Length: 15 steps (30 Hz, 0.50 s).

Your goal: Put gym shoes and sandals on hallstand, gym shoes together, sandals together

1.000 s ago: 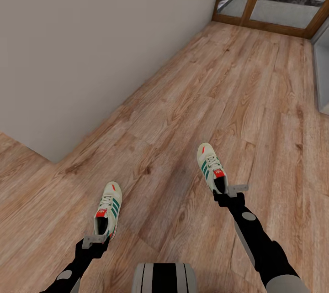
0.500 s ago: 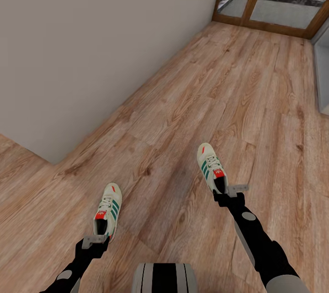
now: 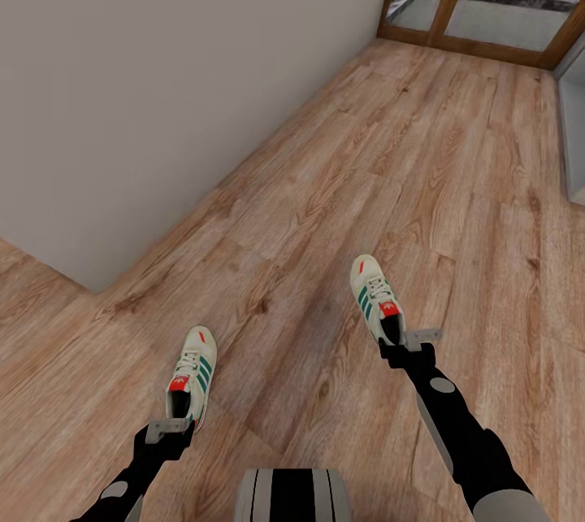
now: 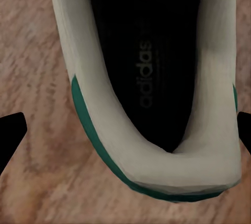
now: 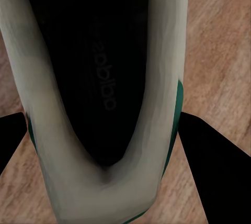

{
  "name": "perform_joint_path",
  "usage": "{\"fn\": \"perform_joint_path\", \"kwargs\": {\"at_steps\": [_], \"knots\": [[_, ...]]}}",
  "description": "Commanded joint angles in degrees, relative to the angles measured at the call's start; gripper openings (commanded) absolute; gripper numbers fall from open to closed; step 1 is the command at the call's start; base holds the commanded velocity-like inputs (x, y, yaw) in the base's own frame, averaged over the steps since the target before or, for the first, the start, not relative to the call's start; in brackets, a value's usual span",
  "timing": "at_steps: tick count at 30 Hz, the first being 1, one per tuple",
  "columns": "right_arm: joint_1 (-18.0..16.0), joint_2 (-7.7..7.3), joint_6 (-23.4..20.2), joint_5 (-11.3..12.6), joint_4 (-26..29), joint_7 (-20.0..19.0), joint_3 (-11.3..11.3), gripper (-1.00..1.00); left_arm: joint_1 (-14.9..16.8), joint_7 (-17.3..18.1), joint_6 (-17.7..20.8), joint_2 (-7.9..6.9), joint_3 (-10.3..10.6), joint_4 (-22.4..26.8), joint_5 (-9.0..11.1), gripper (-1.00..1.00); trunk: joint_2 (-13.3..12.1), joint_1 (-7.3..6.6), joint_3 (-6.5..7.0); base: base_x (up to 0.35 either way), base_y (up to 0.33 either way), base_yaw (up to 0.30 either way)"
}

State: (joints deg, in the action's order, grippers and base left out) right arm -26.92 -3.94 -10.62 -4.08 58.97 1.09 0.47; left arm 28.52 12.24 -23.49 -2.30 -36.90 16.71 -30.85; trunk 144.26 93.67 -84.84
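Nothing has shifted across the last second: the head view matches its earlier pictures, so both arms are holding station. Read as a judgement, that looks like a pause with the right shoe secured and the left not yet, before they are carried off to the hallstand, which is not in sight.

Taking the grey wall (image 3: 162, 83) as the landmark, the corridor floor (image 3: 325, 180) runs along its foot toward a wood-framed glass door (image 3: 487, 2) at the wall's far end. A pale grey unit (image 3: 573, 132) stands across the floor from the wall; what it is cannot be told.

One gym shoe, the left gym shoe (image 3: 192, 374), sits nearer the wall's corner, toe pointing away from the robot. The right gym shoe (image 3: 376, 297) is further from the wall and well apart from the first, so they are not yet side by side.

The left tool (image 3: 168, 427) is at the heel of the left gym shoe (image 4: 151, 93), its dark fingertips (image 4: 11, 132) flanking the heel collar; it is still open around it. The right tool (image 3: 410, 343) likewise straddles the heel of the right gym shoe (image 5: 104, 103), its fingers (image 5: 209, 166) against the sides, gripping it.

Whether either shoe is off the floor cannot be told. The sandals remain to be fetched.
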Motion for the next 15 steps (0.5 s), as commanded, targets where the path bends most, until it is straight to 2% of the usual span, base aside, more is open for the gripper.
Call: {"fn": "perform_joint_path", "kwargs": {"at_steps": [1, 15], "knots": [[-0.01, -0.01, -0.36, -0.41, 0.09, 0.14, 0.05, -1.00, 0.04, 0.42, -0.16, 0.02, -0.51, -0.01, -0.26, -1.00, 0.01, -0.01, -0.03, 0.000, 0.000, 0.000], [-0.02, -0.04, -0.45, -0.41, 0.09, 0.14, 0.05, -1.00, 0.04, 0.42, -0.15, -0.15, -0.52, 0.05, -0.26, -1.00, 0.01, -0.01, -0.03, 0.000, 0.000, 0.000]]}}
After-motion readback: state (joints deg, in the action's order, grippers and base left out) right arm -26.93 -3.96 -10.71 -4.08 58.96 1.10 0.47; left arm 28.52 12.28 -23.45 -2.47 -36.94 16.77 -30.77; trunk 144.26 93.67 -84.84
